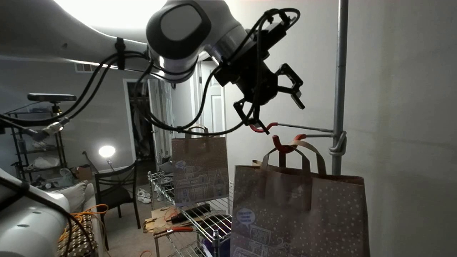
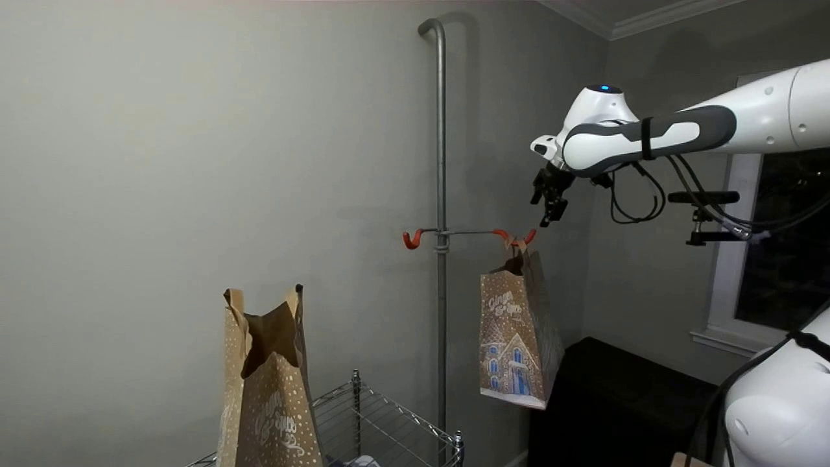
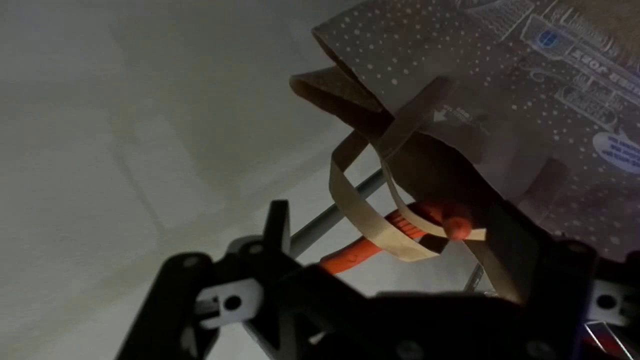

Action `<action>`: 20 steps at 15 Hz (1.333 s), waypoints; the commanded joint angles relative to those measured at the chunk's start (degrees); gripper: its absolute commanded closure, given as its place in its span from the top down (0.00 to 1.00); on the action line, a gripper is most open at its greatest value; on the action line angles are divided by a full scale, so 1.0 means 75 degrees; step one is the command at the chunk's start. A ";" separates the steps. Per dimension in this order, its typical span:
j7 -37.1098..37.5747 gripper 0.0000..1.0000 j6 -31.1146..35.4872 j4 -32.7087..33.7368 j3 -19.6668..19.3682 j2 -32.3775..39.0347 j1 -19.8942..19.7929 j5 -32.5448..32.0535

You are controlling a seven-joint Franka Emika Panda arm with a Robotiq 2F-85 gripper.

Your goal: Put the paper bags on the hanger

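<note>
My gripper (image 1: 285, 118) is open and empty above the hanger's front prong, and its spread fingers also show in the wrist view (image 3: 392, 212). The hanger (image 1: 282, 147) has red-orange hooks on grey rods from a vertical pole. One brown paper bag (image 1: 303, 214) hangs upright with both loop handles over a hook. It also hangs there in an exterior view (image 2: 509, 337), and its handles cross the orange hook in the wrist view (image 3: 370, 215). The second paper bag (image 1: 200, 171) stands upright and open on the wire rack, left of the hanger in an exterior view (image 2: 272, 402).
The grey pole (image 2: 441, 162) stands by the wall, with an unoccupied red hook (image 2: 413, 240) on its other side. The wire shelf rack (image 1: 210, 214) stands below. A black chair (image 1: 116, 189) and a couch stand behind. Cables loop below the arm.
</note>
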 commanded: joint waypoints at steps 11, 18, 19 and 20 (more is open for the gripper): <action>0.2780 1.00 -0.3259 0.0105 0.1564 -0.0990 0.1499 0.1371; 0.6174 1.00 -0.4500 0.1520 0.3156 0.0727 0.2631 0.2278; 0.6542 1.00 -0.4533 0.1836 0.3341 0.1128 0.2698 0.2290; 0.6762 1.00 -0.4595 0.2165 0.3453 0.1505 0.2775 0.2351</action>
